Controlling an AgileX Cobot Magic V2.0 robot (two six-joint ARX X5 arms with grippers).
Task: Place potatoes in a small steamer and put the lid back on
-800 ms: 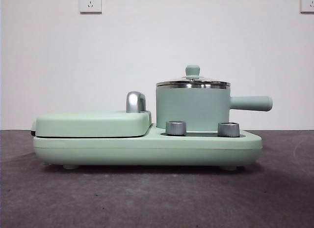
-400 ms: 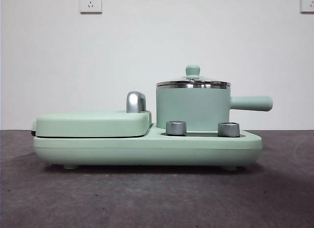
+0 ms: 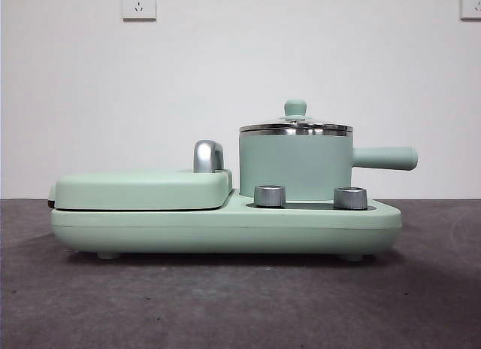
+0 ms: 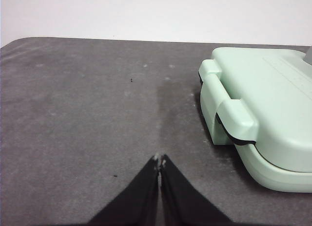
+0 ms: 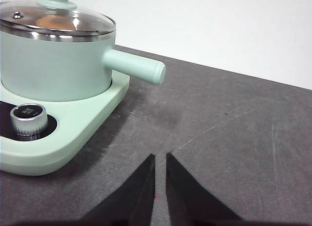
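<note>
The mint-green small steamer (image 3: 294,167) stands on the right half of the cooker base, its straight handle (image 3: 385,158) pointing right. The glass lid (image 3: 295,125) sits on its steel rim, knob up. In the right wrist view an orange-brown patch of the potatoes (image 5: 51,22) shows through the lid (image 5: 73,24) of the steamer (image 5: 53,65). My right gripper (image 5: 160,158) hovers over bare table to the right of the handle, shut and holding nothing. My left gripper (image 4: 159,160) is over the table left of the cooker, shut and holding nothing. Neither arm shows in the front view.
The flat mint-green griddle cover (image 3: 143,189) lies closed on the left half of the base (image 3: 225,229), with a chrome handle (image 3: 207,156) behind it. Two steel dials (image 3: 270,195) (image 3: 350,198) stand in front of the steamer. Dark grey table surrounds the cooker.
</note>
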